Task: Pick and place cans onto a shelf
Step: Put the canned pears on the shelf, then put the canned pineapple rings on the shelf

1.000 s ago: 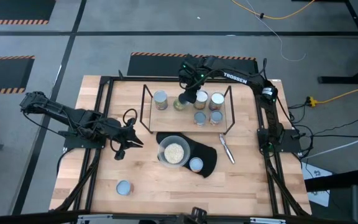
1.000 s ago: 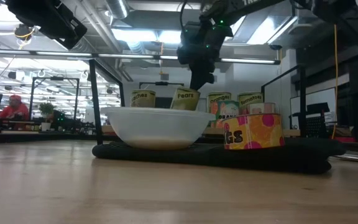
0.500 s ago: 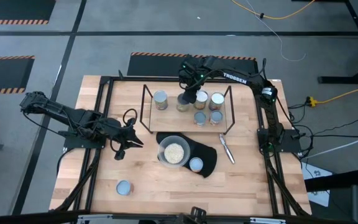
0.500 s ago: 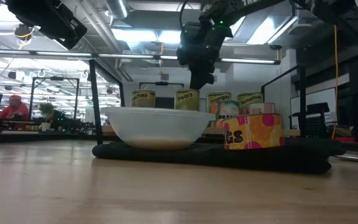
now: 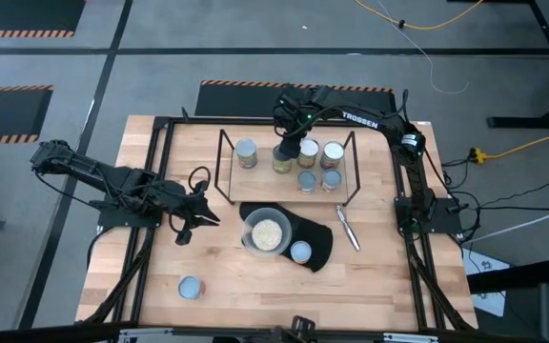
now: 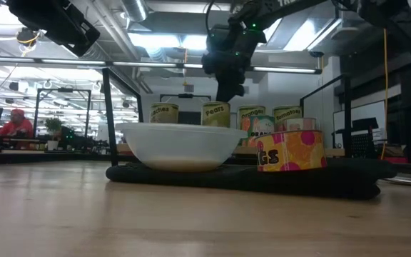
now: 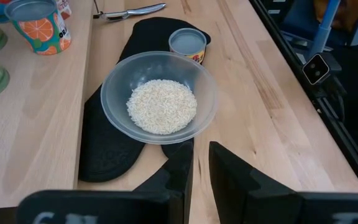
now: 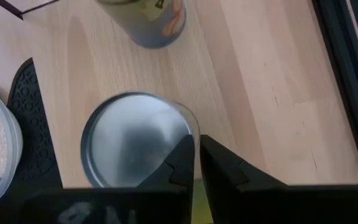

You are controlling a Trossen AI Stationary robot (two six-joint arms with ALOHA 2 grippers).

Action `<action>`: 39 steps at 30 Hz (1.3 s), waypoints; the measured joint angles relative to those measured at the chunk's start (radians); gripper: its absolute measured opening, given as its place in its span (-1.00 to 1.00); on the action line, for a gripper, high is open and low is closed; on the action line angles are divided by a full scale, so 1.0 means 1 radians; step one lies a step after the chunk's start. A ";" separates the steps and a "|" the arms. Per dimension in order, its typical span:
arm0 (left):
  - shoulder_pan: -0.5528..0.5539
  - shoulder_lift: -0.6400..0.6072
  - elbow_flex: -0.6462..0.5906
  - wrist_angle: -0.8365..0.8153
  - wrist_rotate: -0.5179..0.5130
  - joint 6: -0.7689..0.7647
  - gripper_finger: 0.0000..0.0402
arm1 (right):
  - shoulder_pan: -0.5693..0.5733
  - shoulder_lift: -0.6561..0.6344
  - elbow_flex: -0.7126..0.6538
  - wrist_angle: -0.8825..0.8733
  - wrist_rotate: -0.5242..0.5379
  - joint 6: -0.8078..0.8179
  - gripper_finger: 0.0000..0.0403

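The black rod shelf [image 5: 225,168] stands at the table's far middle, with several cans upright on it. My right gripper [image 5: 290,150] reaches down into it and is shut on a green-labelled "Pears" can [image 6: 216,114] with a silver top [image 8: 132,144]. That can stands upright in the row. One can [image 5: 300,252] rests on the black mat [image 5: 320,244]. Another [image 5: 190,287] stands on the table near the front left. My left gripper [image 7: 200,171] hovers left of the bowl, its fingers close together and empty. My right gripper pinches the can's top rim [image 8: 193,127] between its two fingers, at the rim's edge. One finger [image 8: 183,157] is over the lid and the other [image 8: 219,163] is outside the wall. The fingers come from above, pointing down. The can stands upright on the shelf tier.
A clear bowl of pale grains [image 5: 266,232] sits on the mat in front of the shelf. A metal utensil [image 5: 348,227] lies right of the mat. Bare wood lies along the near edge. In the low view a person [image 6: 14,125] shows in the room beyond the table.
The Pears can hung tilted in my right gripper a second ago. It has come upright and now stands in line with the other cans on the shelf. My right gripper has stayed over it.
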 joint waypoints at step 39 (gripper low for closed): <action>0.000 0.000 0.000 0.016 0.004 -0.078 -0.78 | 0.584 -0.181 -0.117 -0.150 0.171 0.228 -0.62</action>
